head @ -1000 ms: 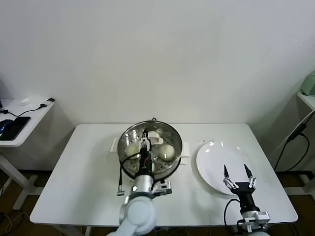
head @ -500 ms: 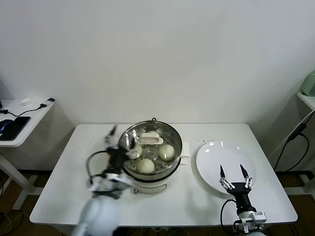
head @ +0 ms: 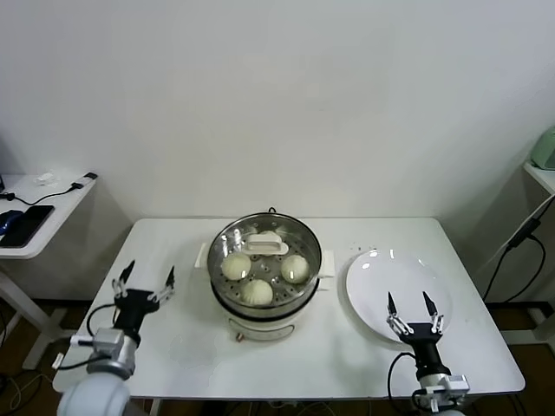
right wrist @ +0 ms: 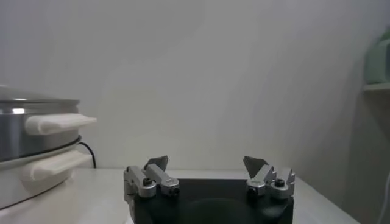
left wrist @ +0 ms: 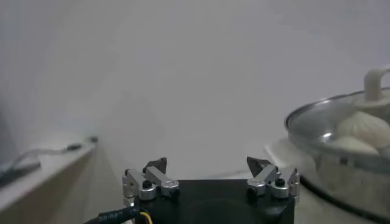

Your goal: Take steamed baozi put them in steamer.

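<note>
Round shiny stainless-steel steamer pot (head: 265, 260) on white base, mid white surface (head: 173, 338). Inside steamer, on perforated tray: three smooth cream-white baozi buns (head: 235, 266) in view, one toward each side, one at near edge; white handle piece (head: 264, 246) on top of clear lid. Flat white round plate (head: 381, 277) just right of steamer. Left end effector (head: 144, 282) left of steamer, well apart, fingers spread, holding nothing. Right end effector (head: 414, 305) at plate's near edge, fingers spread, holding nothing
</note>
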